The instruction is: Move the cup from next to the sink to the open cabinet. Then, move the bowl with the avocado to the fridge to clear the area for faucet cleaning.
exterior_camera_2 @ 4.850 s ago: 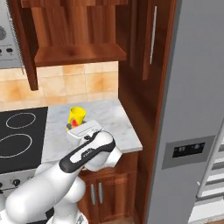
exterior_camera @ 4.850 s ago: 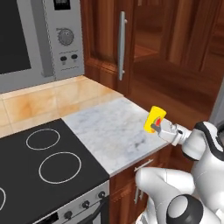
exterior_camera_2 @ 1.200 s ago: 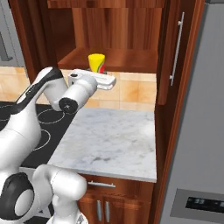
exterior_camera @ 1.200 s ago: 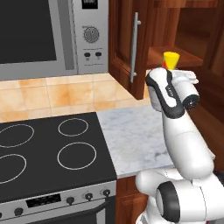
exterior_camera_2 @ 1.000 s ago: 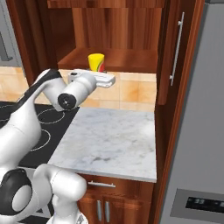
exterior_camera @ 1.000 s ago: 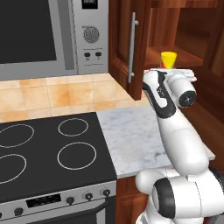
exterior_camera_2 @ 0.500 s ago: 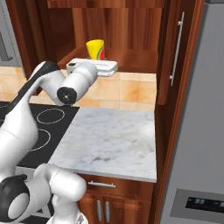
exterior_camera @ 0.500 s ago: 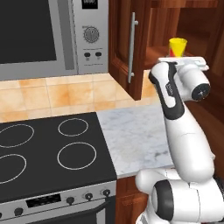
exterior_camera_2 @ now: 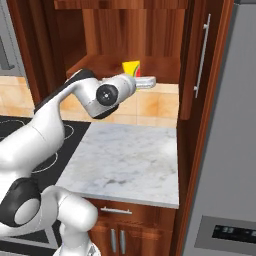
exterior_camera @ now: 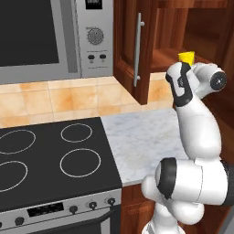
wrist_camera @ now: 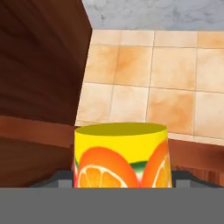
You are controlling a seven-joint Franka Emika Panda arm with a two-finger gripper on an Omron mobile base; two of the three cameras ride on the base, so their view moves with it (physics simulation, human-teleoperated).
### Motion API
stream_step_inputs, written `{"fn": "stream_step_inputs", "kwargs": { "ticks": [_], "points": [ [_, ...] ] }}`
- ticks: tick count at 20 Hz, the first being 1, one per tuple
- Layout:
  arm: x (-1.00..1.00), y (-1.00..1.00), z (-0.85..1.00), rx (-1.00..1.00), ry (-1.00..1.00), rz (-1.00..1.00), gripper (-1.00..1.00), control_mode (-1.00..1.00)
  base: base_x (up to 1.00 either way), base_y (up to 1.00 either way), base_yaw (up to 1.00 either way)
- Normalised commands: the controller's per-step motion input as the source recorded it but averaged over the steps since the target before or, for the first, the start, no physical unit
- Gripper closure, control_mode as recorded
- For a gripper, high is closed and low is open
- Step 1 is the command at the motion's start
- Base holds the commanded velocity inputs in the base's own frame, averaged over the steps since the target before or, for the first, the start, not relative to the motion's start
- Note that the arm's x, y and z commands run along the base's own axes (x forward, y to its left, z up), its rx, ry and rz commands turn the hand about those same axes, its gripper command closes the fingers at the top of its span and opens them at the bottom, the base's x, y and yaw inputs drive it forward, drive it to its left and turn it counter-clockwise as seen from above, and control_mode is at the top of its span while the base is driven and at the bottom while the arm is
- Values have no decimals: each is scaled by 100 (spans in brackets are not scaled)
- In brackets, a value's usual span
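At the front edge of the open cabinet's [exterior_camera_2: 165, 30] wooden shelf [exterior_camera_2: 107, 64] you have the gripper [exterior_camera_2: 136, 80] raised, with the yellow cup [exterior_camera_2: 131, 67] in it. From your right base camera the cup shows as a yellow wedge with a red mark, just above the white hand and level with the shelf's lip. Your left base camera shows only its yellow top [exterior_camera: 186, 56] peeking over the wrist. On the hand camera the cup [wrist_camera: 121, 155] sits close between the finger tips, yellow with orange-slice prints, and the jaws stand fairly wide, closed against its sides. Behind it you can see the tiled backsplash [wrist_camera: 162, 83] and the dark wood. Below the arm lies the marble counter [exterior_camera_2: 125, 160], beside the black cooktop [exterior_camera: 50, 160]. The cabinet door's silver bar handle [exterior_camera: 138, 49] hangs to the cup's left.
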Motion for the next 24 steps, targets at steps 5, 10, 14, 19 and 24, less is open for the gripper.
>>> {"fn": "stream_step_inputs", "kwargs": {
  "ticks": [5,10,14,19,24],
  "points": [
    [-37,2,63,1,-7,10,100,-100,0,0,0],
    [-31,0,17,2,-29,0,100,-100,0,0,0],
    [22,19,0,2,-5,0,100,-100,0,0,0],
    [53,44,2,0,5,0,100,-100,0,0,0],
    [70,25,13,3,21,0,100,-100,0,0,0]
  ]
}}
